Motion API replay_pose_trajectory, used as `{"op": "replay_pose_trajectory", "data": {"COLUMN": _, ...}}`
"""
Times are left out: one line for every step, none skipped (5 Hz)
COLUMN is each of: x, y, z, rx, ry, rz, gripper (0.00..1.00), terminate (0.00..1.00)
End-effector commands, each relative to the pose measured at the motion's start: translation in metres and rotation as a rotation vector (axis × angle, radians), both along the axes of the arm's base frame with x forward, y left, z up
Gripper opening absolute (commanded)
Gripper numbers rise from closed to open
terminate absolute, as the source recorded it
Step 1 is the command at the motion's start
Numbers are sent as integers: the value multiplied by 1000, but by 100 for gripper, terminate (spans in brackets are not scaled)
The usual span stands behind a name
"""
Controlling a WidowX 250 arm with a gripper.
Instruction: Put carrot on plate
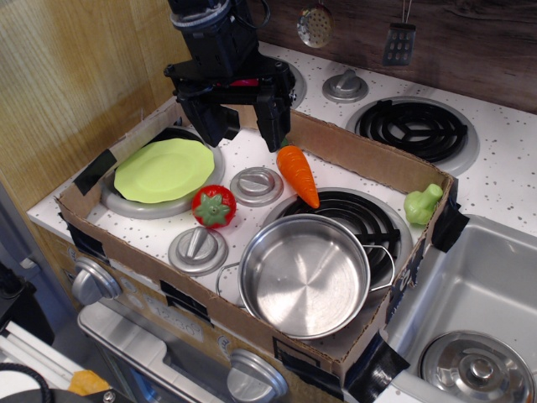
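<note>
Orange carrot (299, 175) lies ungrasped; pincer (242, 126) hangs wide above-left. Approach step. Next: lower over carrot, close, carry to plate (164, 170).

Tomato (213, 206) (with knob (256, 185)) stands between carrot (299, 174) and plate (164, 170).

- You've got a white speckled toy stove top (503, 180) under bright, even light.
- Behind it runs a dark wood back wall (470, 42), with a hanging strainer (315, 27) and spatula (400, 42).
- On your left stands a light wood panel (67, 75).
- A steel sink (495, 285) sits at the right.
</note>
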State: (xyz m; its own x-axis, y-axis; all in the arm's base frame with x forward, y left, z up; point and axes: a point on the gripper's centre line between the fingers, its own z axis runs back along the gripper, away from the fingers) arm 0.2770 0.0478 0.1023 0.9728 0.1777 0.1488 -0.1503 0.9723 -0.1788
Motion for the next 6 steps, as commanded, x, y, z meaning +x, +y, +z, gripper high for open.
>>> {"op": "replay_pose_trajectory", "data": {"x": 0, "y": 0, "z": 0, "rx": 0, "ry": 0, "rz": 0, "gripper": 100, "terminate": 0}}
{"op": "replay_pose_trajectory", "data": {"x": 8, "y": -7, "z": 5, "rx": 12, "ry": 15, "rz": 60, "gripper": 100, "terminate": 0}}
{"op": "replay_pose_trajectory", "data": {"x": 24, "y": -16, "z": 9, "rx": -3, "ry": 37, "rz": 173, "gripper": 100, "terminate": 0}}
{"op": "replay_pose_trajectory", "data": {"x": 36, "y": -18, "z": 9, "rx": -38, "ry": 41, "rz": 274, "gripper": 100, "terminate": 0}}
{"op": "replay_pose_trajectory", "data": {"x": 46, "y": -13, "z": 2, "rx": -37, "ry": 42, "rz": 404, "gripper": 100, "terminate": 0}}
{"op": "replay_pose_trajectory", "data": {"x": 50, "y": -1, "z": -9, "rx": -14, "ry": 87, "rz": 532, "gripper": 100, "terminate": 0}}
